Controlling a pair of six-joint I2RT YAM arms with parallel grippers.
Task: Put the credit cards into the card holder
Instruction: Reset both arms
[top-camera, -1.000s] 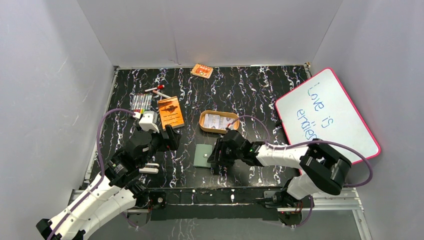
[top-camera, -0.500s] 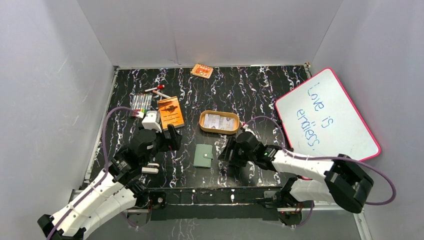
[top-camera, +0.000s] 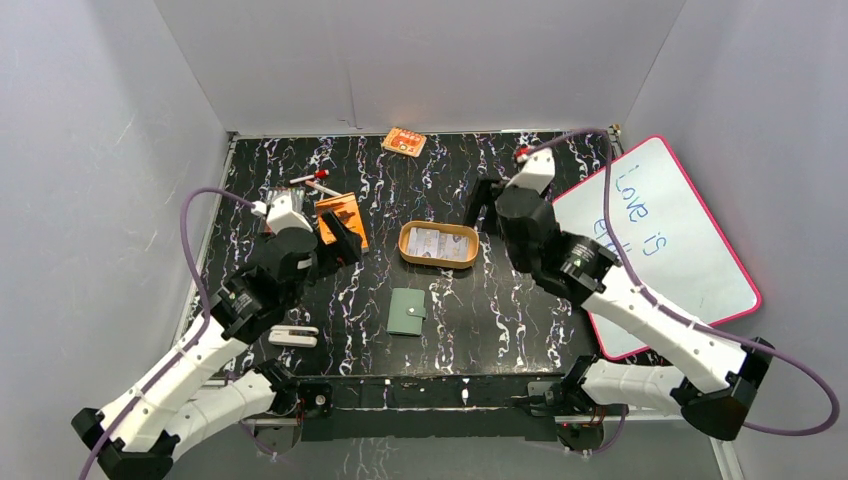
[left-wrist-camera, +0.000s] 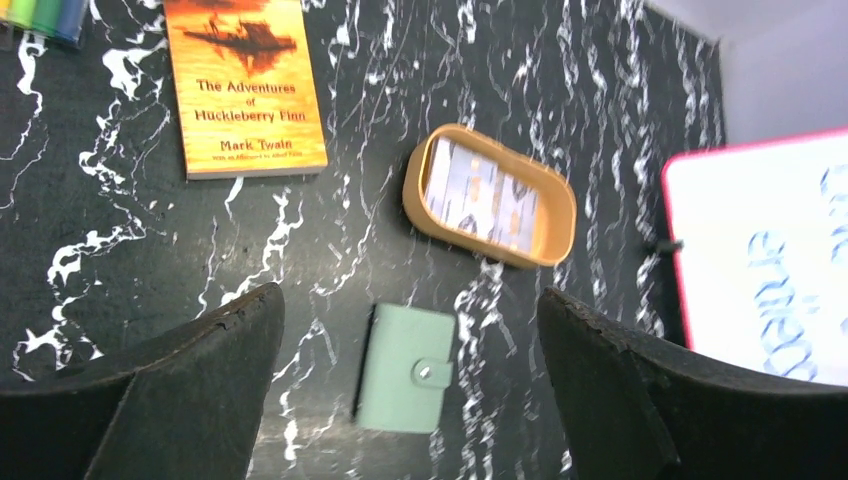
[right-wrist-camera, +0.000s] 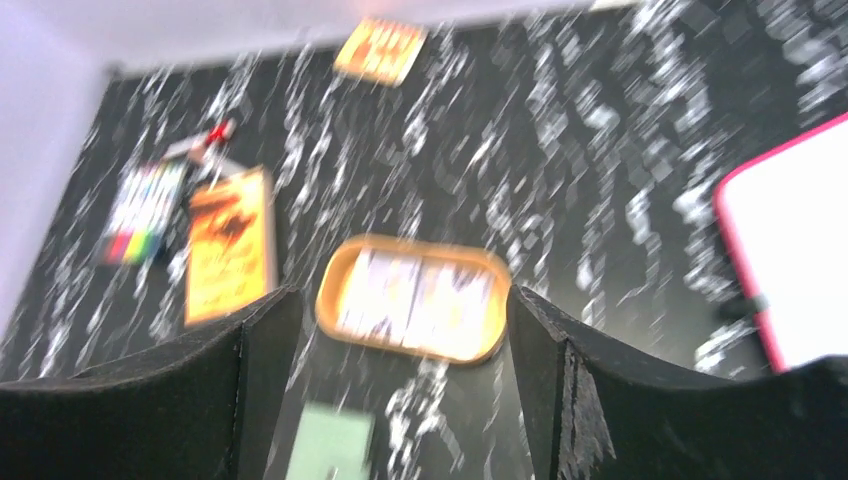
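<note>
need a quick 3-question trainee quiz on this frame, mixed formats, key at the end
1. True or false: the card holder is snapped shut.
2. The credit cards are: A) in the tan tray B) on the orange book C) inside the holder.
3. Which is holding something: the left gripper or the right gripper?
Key: 1 true; 2 A; 3 neither, both are open and empty.

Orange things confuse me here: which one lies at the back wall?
The small square packet, alone at the far edge. The other, the Huckleberry Finn book, lies nearer the arms, left of the tray.
</note>
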